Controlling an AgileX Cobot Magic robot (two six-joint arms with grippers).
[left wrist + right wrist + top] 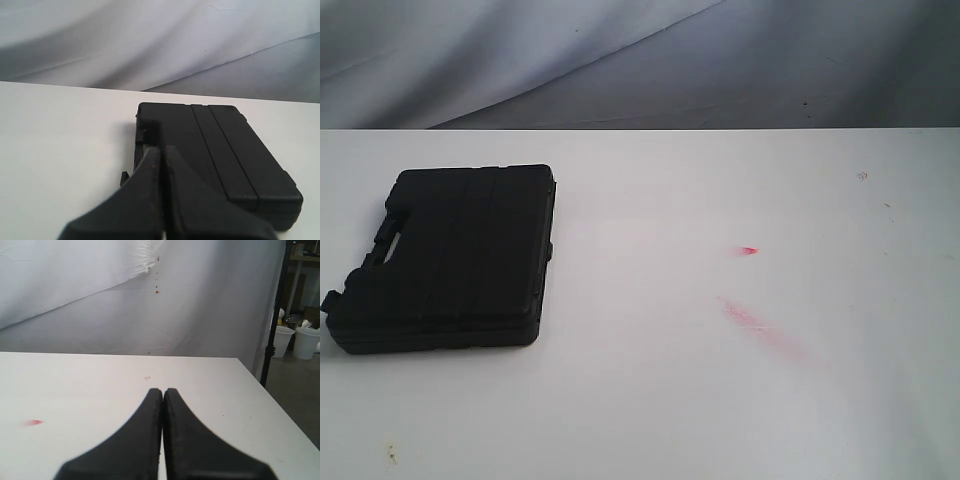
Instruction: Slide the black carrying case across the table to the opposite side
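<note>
The black carrying case (450,258) lies flat on the left part of the white table (670,400), its handle side facing left. Neither arm shows in the exterior view. In the left wrist view the same case (220,155) lies just beyond my left gripper (162,149), whose two black fingers are pressed together with nothing between them, their tips in line with the case's handle edge. My right gripper (163,391) is shut and empty too, held over bare table (100,390) far from the case.
A small red mark (749,250) and a faint red smear (750,318) stain the table right of centre. Grey-white cloth (640,60) hangs behind the table. In the right wrist view the table's edge (270,395), a black pole (274,315) and white buckets (295,342) appear.
</note>
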